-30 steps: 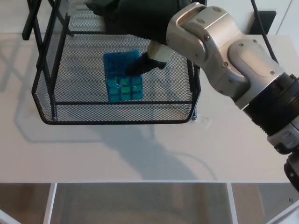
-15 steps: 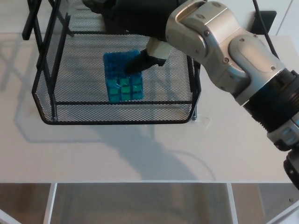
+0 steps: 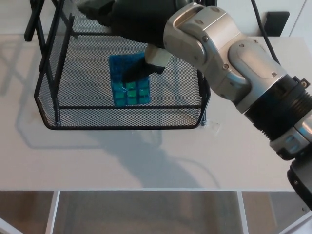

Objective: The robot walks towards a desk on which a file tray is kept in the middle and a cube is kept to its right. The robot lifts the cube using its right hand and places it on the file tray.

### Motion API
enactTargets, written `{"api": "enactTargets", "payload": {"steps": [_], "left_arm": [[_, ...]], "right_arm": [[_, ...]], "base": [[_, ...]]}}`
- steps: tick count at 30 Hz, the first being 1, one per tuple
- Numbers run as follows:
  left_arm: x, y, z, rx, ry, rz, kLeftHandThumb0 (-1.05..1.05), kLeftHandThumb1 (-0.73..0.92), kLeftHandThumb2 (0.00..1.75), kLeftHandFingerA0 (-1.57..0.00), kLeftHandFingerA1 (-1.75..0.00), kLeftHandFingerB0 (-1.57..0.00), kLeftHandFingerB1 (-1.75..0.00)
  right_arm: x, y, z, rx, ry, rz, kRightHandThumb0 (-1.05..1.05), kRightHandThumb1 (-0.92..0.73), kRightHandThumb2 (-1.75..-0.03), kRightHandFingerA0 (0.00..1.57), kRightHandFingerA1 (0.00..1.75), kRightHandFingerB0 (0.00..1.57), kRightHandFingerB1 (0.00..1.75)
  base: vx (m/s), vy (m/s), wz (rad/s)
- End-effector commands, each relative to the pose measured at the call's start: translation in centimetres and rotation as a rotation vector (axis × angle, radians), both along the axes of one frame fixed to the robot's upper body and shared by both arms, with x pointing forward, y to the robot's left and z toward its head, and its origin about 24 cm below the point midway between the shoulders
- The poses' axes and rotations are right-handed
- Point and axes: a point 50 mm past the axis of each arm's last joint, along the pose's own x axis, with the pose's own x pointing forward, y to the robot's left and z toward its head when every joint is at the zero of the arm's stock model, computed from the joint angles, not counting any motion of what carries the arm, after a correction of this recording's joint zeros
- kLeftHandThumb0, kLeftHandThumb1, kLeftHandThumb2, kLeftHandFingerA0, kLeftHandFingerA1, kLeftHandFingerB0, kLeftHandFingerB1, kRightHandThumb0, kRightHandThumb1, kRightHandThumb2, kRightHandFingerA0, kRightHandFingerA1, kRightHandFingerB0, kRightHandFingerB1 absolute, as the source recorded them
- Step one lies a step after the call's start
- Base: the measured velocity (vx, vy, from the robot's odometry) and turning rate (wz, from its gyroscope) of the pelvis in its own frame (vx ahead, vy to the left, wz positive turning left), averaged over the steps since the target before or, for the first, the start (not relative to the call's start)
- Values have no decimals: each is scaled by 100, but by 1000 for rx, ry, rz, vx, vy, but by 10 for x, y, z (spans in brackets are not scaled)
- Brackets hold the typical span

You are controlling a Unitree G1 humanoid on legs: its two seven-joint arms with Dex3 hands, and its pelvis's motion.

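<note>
I saw the blue cube (image 3: 129, 90) lying on the mesh floor of the file tray (image 3: 122, 126), near the tray's middle and clear of its walls. The right robot hand (image 3: 139, 29) hung over the back half of the tray, its dark tip overlapping the cube's far right corner. I could not tell how far open it was, or whether it had hold of the cube. The tray stood on the white counter (image 3: 122, 161)
</note>
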Motion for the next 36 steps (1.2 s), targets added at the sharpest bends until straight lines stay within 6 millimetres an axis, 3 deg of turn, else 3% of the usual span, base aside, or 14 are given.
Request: {"api": "enactTargets", "payload": {"steps": [1, 26, 36], "left_arm": [[-5, 4, 3, 9, 16, 11, -79, 71, 79, -44, -83, -29, -69], [3, 3, -1, 10, 22, 28, -79, 71, 79, -44, -83, -29, -69], [-2, -3, -7, -4, 38, 34, -79, 71, 79, -44, -83, -29, -69]], "right_arm": [[1, 1, -2, 10, -2, -2, -105, -60, -91, 0, 15, 0, 1], [15, 2, -10, 12, 11, -12, -105, -60, -91, 0, 15, 0, 1], [16, 1, -18, 0, 26, -9, -105, -60, -91, 0, 15, 0, 1]], "base": [[0, 0, 0], [0, 0, 0], [0, 0, 0]]}}
